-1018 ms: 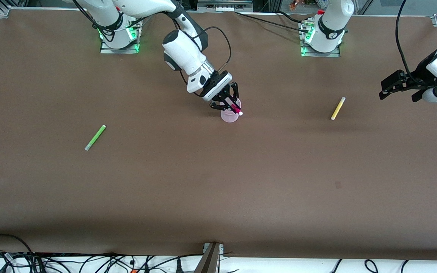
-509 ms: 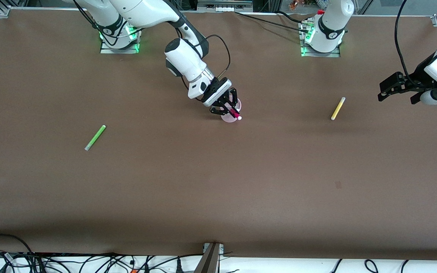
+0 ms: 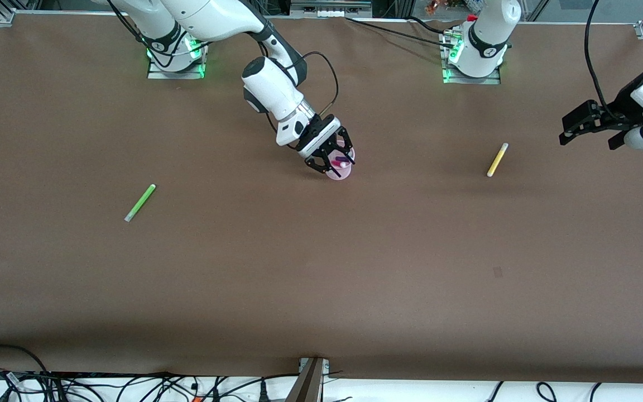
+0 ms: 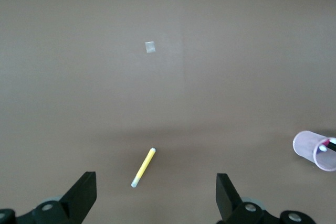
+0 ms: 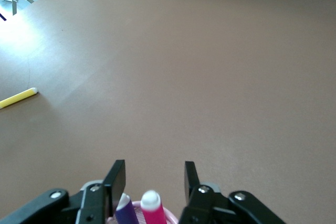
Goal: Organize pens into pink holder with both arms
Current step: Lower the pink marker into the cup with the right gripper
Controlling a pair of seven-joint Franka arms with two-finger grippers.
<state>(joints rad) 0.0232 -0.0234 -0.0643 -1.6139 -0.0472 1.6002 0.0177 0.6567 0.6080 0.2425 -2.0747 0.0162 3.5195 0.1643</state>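
Observation:
The pink holder [image 3: 339,169] stands mid-table with the purple pen [image 5: 126,211] and the magenta pen [image 5: 151,209] upright in it. My right gripper [image 3: 332,159] is open just above its rim, the pens' caps between its fingers [image 5: 116,181] without touching them. The yellow pen [image 3: 497,159] lies toward the left arm's end; it also shows in the left wrist view [image 4: 143,168]. The green pen [image 3: 140,202] lies toward the right arm's end. My left gripper [image 3: 588,126] is open and empty in the air, past the yellow pen. The holder shows in the left wrist view [image 4: 311,149].
A small pale patch [image 4: 150,47] marks the brown table [image 3: 321,268], nearer the front camera than the yellow pen. Cables run along the front edge [image 3: 132,385].
My right gripper has let go of the magenta pen, which has dropped into the holder beside the purple one. The left arm has shifted slightly.

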